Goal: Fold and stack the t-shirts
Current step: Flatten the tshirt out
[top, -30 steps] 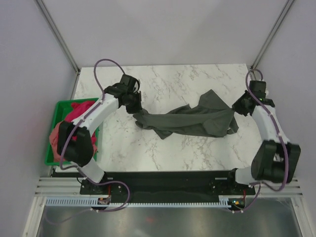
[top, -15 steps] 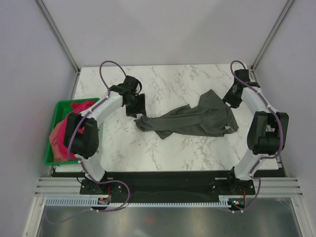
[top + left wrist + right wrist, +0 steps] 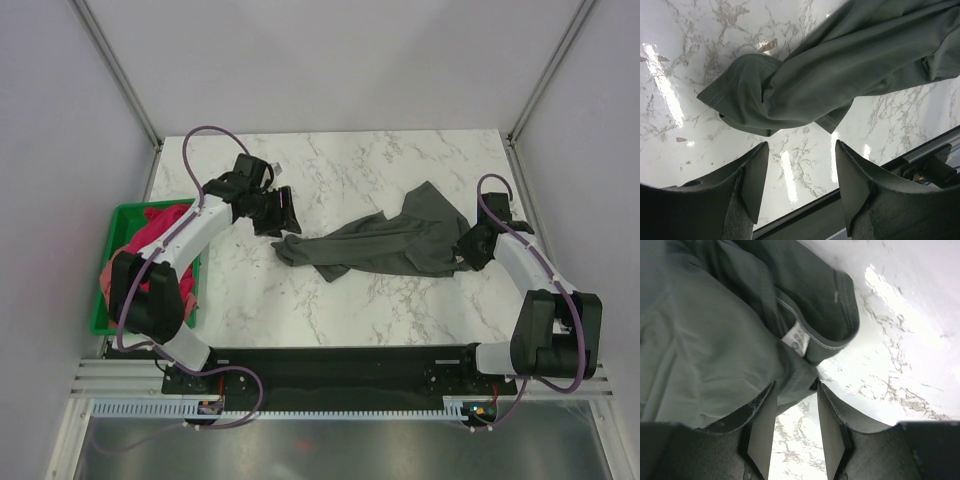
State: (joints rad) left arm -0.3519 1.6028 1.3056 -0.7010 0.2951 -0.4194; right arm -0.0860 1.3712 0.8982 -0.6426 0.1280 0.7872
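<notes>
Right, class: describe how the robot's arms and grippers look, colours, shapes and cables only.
The left arm and right arm have white tubular links and bulky black joints. A thin purple cable loops off each. The left gripper and right gripper each have two dark wedge-shaped fingers with flat grey inner pads.

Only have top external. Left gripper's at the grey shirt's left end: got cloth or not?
Observer: No. Left wrist shows the left gripper open, the grey shirt bunched ahead of it, nothing between the jaws.
Operator: Right one?
Observer: Open too, the right gripper; cloth edge reaches its tips, bare table shows in the gap.
Operator: Which end?
Observer: Likely the collar: a white label sits just beyond the tips.
</notes>
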